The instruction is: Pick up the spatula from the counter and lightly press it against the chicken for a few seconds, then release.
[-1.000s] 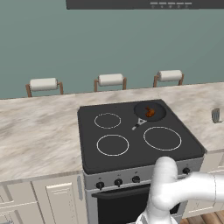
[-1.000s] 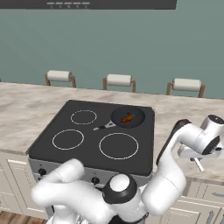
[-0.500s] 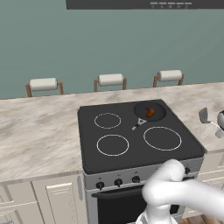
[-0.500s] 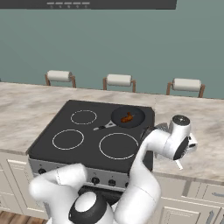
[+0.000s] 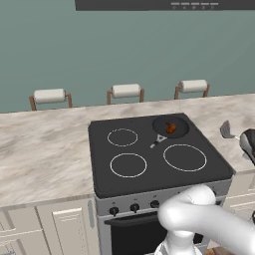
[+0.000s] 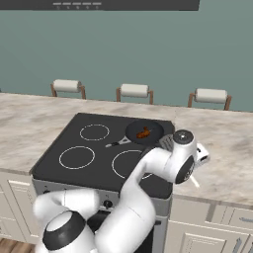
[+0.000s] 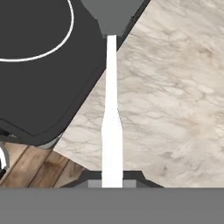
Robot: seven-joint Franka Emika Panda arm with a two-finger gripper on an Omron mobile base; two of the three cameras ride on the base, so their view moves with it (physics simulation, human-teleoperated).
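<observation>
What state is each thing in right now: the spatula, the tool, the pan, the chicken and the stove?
Spatula: held by its white handle, off the counter, blade toward the stove.
Tool: shut on the spatula handle.
Pan: on the back right burner, holding the chicken.
Chicken: lying in the pan, not yet touched by the spatula.
Stove: burners dark, no glow.

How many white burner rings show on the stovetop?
3: back-left ring, front-left ring, front-right ring. The pan sits at the back-right corner and may hide a fourth.
</observation>
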